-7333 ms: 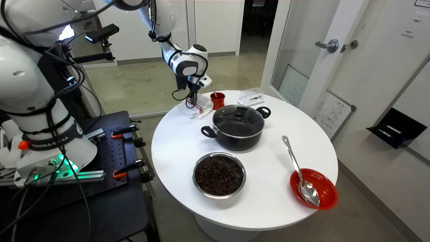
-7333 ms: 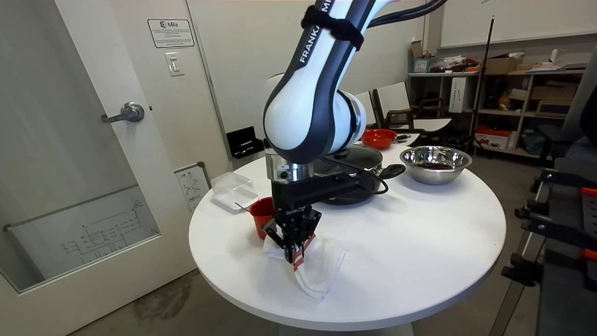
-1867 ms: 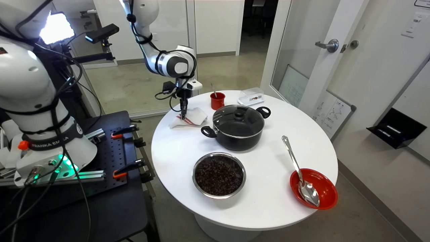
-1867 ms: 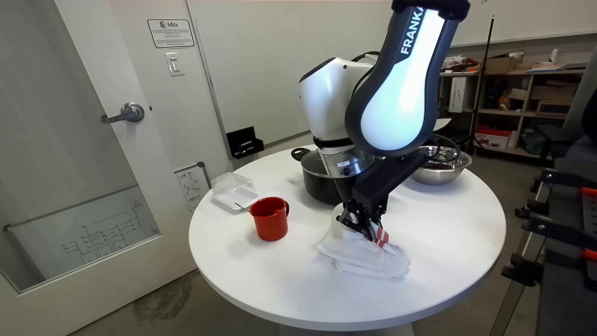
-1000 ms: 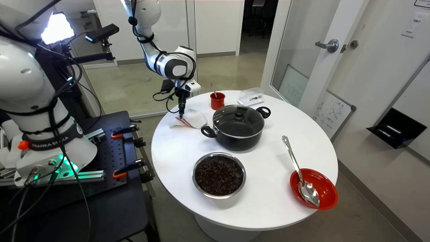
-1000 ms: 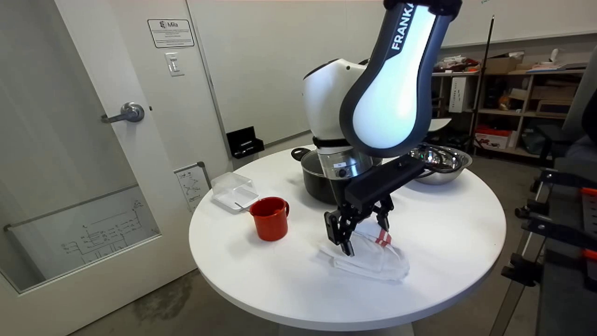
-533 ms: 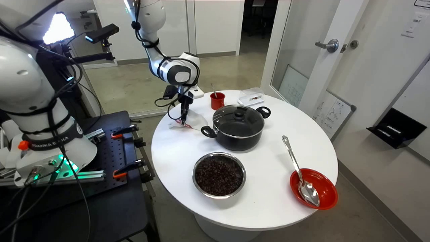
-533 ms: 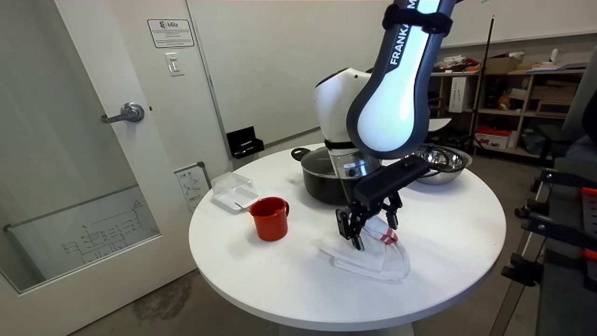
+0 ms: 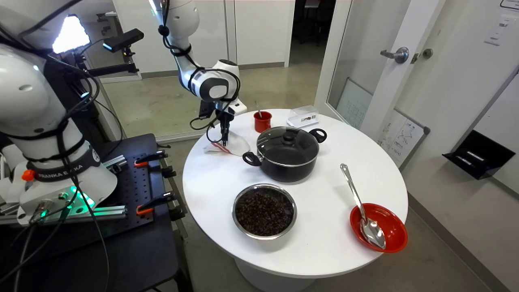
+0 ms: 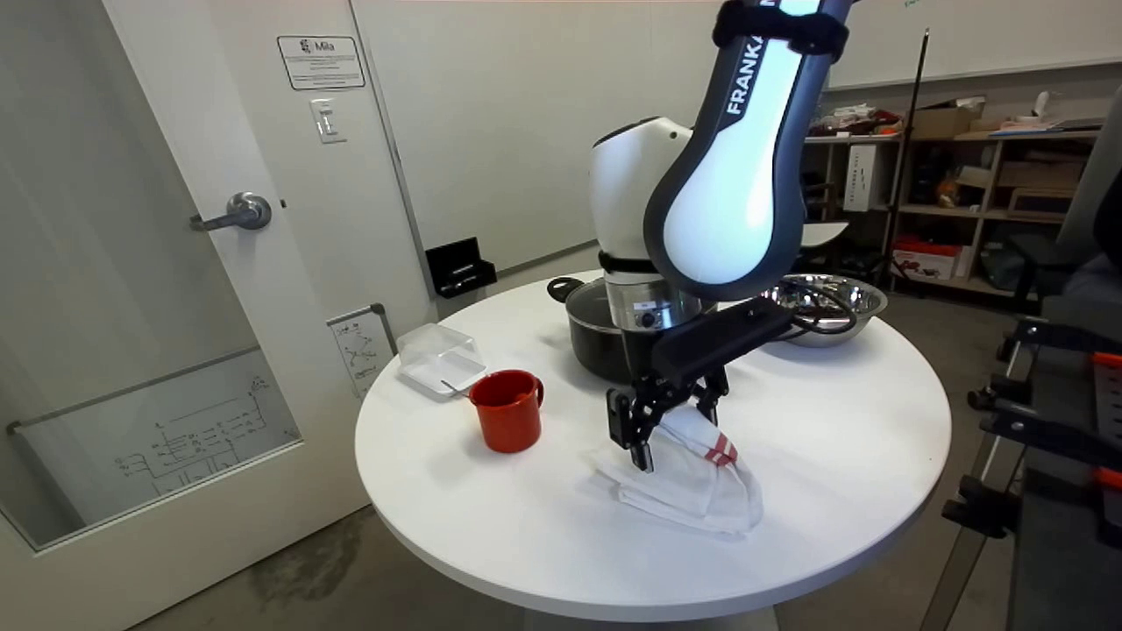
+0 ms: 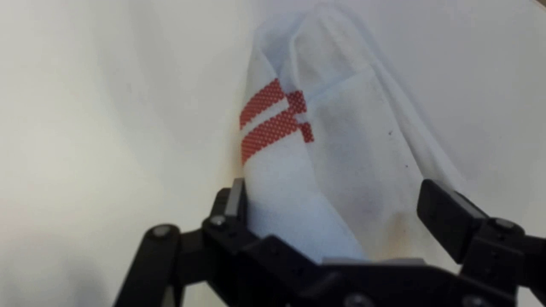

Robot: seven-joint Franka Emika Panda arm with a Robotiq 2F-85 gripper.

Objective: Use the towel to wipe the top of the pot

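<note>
**Progress Status: Grasp Stage, Wiping Outstanding**

We are finding the small white cloth towel with red stripes [image 11: 341, 149] lying folded and rumpled on the round white table [image 9: 320, 198]. Low over the towel, we are holding the black two-fingered gripper [image 10: 675, 436] with its fingers [image 11: 445, 217] spread wide; fabric is showing between them, and nothing is being pinched. We are not discerning whether they are touching the fabric. Near the towel, the round black cooking pot with two side handles [image 9: 288, 170] is standing upright, its dark lid with a top knob [image 9: 275, 144] sitting in place. Also on the table, the red handled cup [image 10: 508, 421] is standing apart from the towel.

Completed, in our judgement: the approach to the towel. Remaining: we are awaiting a firm pinch, a lift, a transfer to the pot and wiping strokes across the lid. Nothing visible is confirming any wiping.
</note>
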